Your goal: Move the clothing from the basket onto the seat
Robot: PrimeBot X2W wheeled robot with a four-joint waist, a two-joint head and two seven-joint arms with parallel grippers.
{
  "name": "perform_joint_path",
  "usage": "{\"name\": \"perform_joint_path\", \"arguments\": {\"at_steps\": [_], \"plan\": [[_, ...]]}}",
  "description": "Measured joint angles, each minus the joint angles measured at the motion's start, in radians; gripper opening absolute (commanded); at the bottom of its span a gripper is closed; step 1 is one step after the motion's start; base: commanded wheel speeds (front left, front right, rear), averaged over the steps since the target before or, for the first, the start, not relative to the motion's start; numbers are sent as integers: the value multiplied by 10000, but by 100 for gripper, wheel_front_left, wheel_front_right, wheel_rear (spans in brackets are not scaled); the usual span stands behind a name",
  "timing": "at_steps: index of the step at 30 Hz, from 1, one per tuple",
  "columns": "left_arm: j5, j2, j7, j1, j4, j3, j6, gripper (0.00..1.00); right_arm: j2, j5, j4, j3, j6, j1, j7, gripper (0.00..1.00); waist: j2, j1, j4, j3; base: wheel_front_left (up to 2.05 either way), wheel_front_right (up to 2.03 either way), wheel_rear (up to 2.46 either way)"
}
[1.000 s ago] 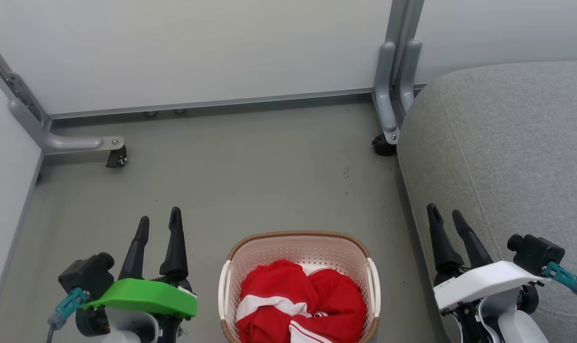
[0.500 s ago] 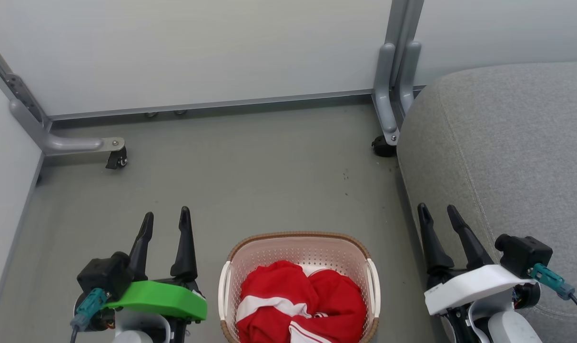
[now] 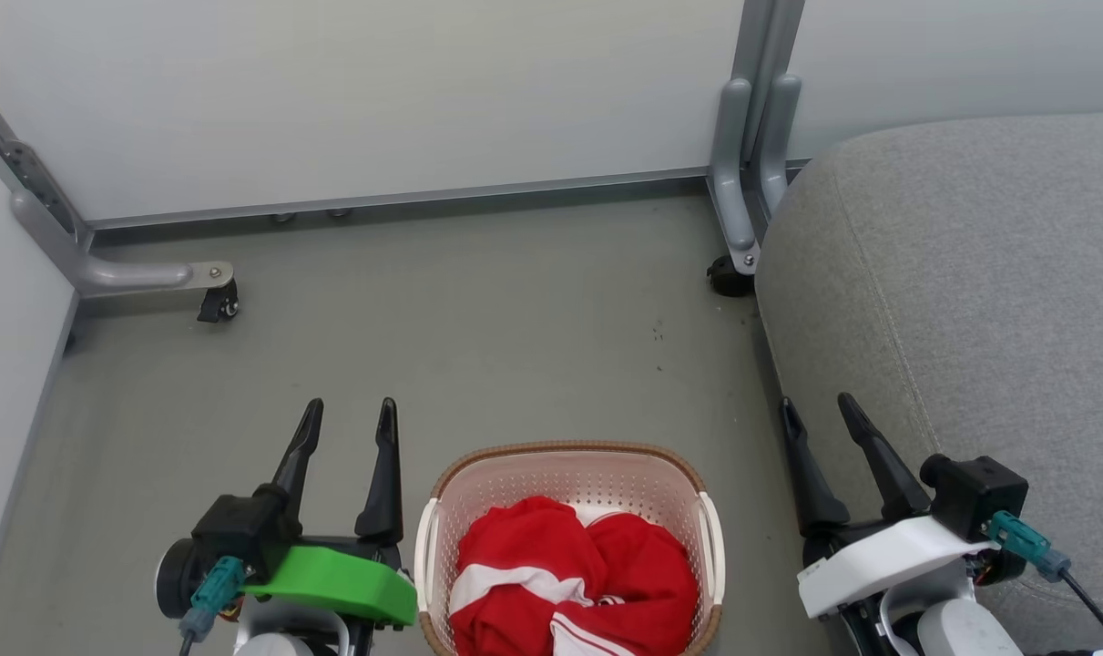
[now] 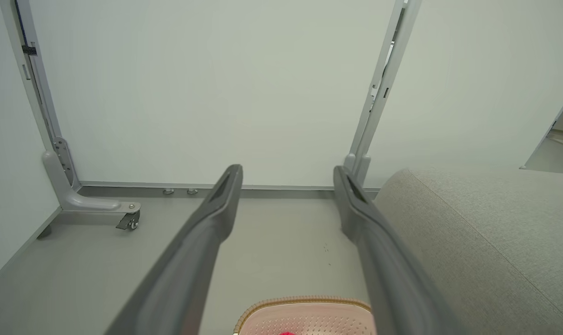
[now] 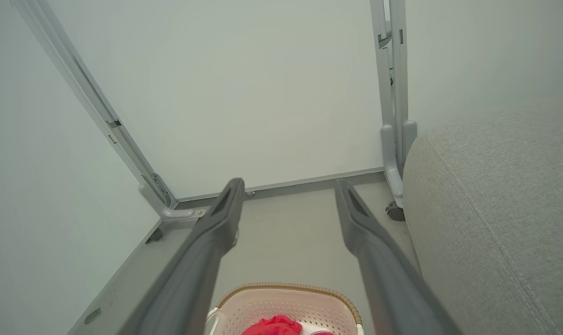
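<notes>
One basket (image 3: 569,453) stands on the floor (image 3: 469,319) between the two grippers. The red clothing (image 3: 569,583) lies inside it as one crumpled heap, so I cannot count the pieces. The left gripper (image 3: 351,405) is just beside the basket and the right gripper (image 3: 817,401) is near the one grey seat (image 3: 970,273); both have their jaws apart and hold nothing.

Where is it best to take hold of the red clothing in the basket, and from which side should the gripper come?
Grip a raised fold at the bunched middle of the clothing, coming down from above. The basket walls close in the heap on all sides, so only its top is free, and the crumpled ridges probably offer something to pinch.
</notes>
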Motion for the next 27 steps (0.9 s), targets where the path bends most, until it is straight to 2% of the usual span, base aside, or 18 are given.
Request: {"name": "perform_joint_path", "arguments": {"at_steps": [27], "plan": [[2259, 75, -525, 8, -263, -439, -240, 100, -71, -1981, -94, 476, 0, 2, -529, 100, 0, 0, -60, -37, 0, 0, 0]]}}
